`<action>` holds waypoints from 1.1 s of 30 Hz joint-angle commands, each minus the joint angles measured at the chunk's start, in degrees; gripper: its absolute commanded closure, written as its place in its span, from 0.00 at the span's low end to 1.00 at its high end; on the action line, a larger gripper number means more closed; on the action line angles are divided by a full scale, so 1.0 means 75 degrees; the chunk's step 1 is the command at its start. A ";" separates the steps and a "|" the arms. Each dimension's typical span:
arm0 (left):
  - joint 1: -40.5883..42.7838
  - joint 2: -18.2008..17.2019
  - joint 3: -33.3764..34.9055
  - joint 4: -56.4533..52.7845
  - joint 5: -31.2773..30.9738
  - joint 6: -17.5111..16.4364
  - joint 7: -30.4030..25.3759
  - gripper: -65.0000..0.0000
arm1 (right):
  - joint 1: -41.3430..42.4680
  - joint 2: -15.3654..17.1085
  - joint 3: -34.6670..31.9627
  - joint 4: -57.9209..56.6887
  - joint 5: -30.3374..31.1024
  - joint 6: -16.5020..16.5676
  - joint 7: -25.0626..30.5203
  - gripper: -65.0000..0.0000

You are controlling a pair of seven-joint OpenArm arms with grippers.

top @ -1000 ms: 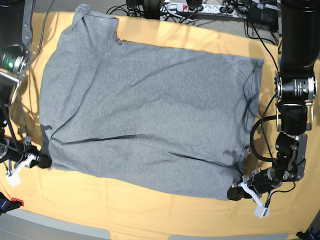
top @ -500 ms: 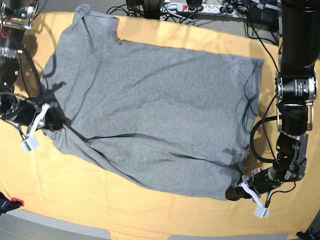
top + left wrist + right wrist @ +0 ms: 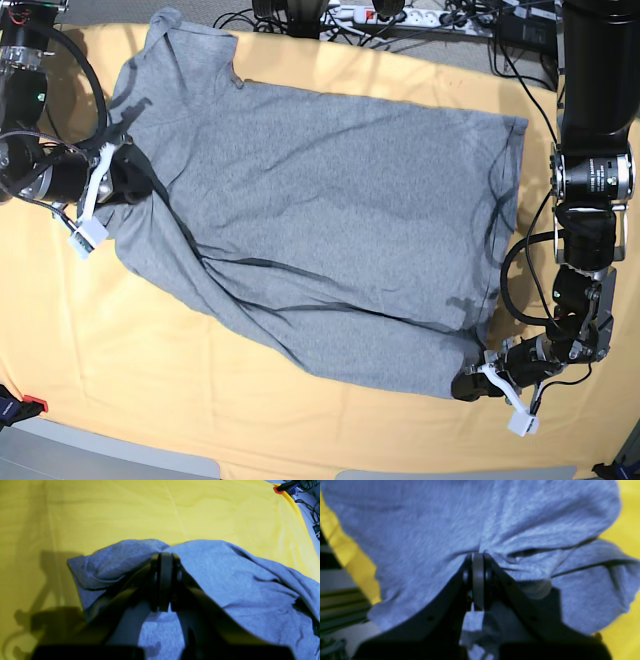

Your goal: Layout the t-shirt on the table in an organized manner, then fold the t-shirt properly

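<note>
T-shirt (image 3: 320, 220): grey, plain side up, spread across the yellow tabletop (image 3: 150, 400). Left fingers (image 3: 470, 385) pressed together, pinching a corner of the hem, low on the cloth. Right fingers (image 3: 125, 180) pressed together on the opposite corner, fabric bunched just ahead of them and lifted. Risk: uneven pull between the two grips may skew the fold; a thin pinch may slip, dropping a corner.
</note>
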 commanded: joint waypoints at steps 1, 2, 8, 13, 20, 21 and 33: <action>-0.0341 -0.0061 -0.0047 0.0125 -0.0184 -0.0052 -0.0163 1.00 | 0.0102 0.0146 0.0067 0.0134 0.0475 0.0040 0.0141 1.00; -0.0341 -0.0061 -0.0047 0.0125 -0.0184 -0.0055 -0.0163 1.00 | 0.0102 0.0146 0.0067 0.0134 0.0822 0.0040 0.0141 1.00; -0.0341 -0.0061 -0.0047 0.0125 -0.0187 -0.0052 -0.0093 1.00 | 0.0119 0.0146 0.0067 0.0134 0.1754 0.0040 0.0141 1.00; -0.0341 -0.0061 -0.0047 0.0125 -0.0184 -0.0052 0.0064 1.00 | 0.0187 0.0157 0.0070 0.0166 0.2031 0.0040 0.0141 0.49; -0.0341 -0.0061 -0.0047 0.0125 -0.0189 -0.0050 0.0361 1.00 | 0.0921 0.0309 0.0079 0.0411 0.2143 0.0040 0.0141 0.45; -0.0341 -0.0064 -0.0047 0.0125 -0.0198 -0.0052 0.0493 1.00 | 0.1000 0.0286 0.0076 0.0408 0.2143 0.0040 0.0141 0.45; -0.0562 -0.0166 -0.0052 0.0128 -0.0726 -0.0055 0.0632 1.00 | 0.1288 0.0032 0.0076 -0.1976 -0.1364 -0.0087 0.2637 0.53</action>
